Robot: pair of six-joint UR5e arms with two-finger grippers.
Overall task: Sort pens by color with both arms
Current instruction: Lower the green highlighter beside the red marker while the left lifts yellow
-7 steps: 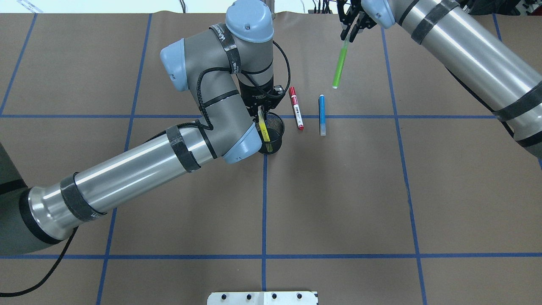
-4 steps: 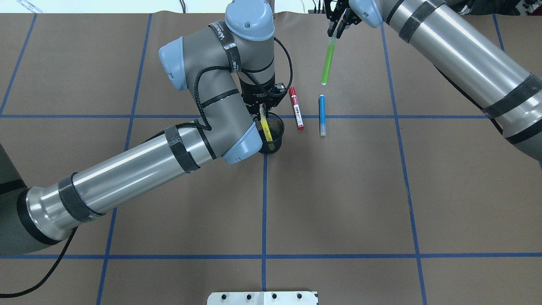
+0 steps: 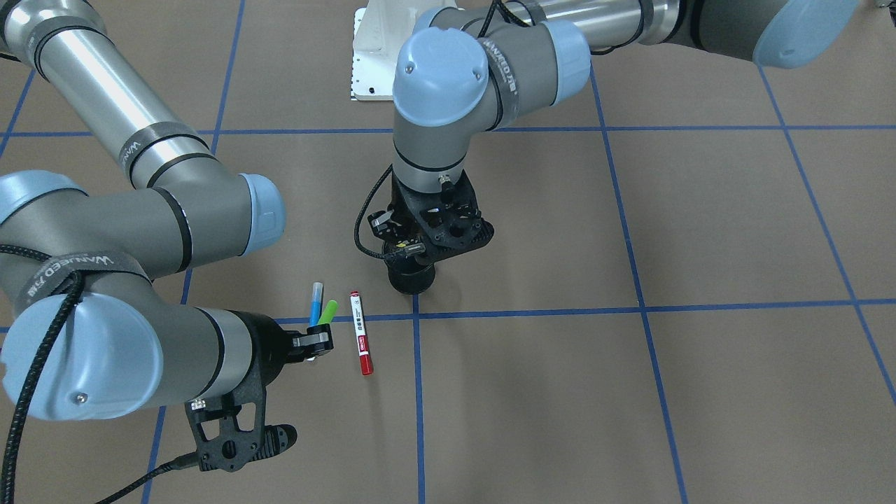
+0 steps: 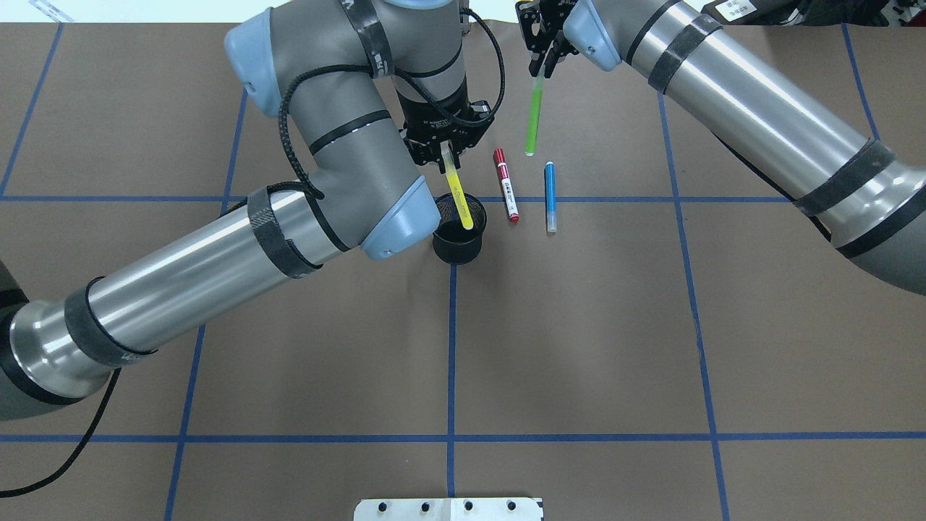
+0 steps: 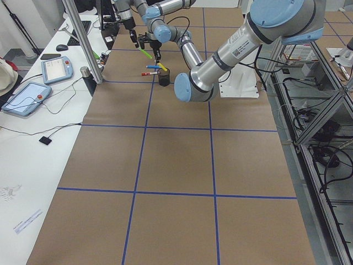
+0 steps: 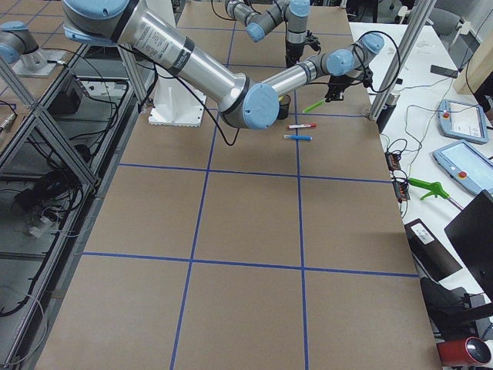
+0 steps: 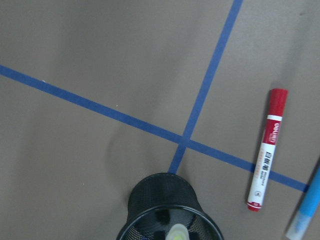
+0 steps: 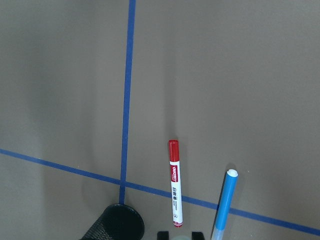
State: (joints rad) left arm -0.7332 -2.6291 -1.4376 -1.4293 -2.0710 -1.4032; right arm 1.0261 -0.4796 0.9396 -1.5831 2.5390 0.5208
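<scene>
Hanging over the black mesh cup (image 4: 456, 253), the left pincer (image 4: 441, 154) pinches the yellow pen (image 4: 459, 197) by its top; the lower end sits at the cup's mouth, though whether it dips inside is hard to tell. That upright hold suits a straight move through the opening. The right pincer (image 4: 541, 64) pinches the green pen (image 4: 534, 116) clear of the bench (image 4: 579, 325), near its far edge. The red pen (image 4: 506, 185) and blue pen (image 4: 550, 197) lie parallel, apart, just beside the cup, probably a row sorted by colour.
</scene>
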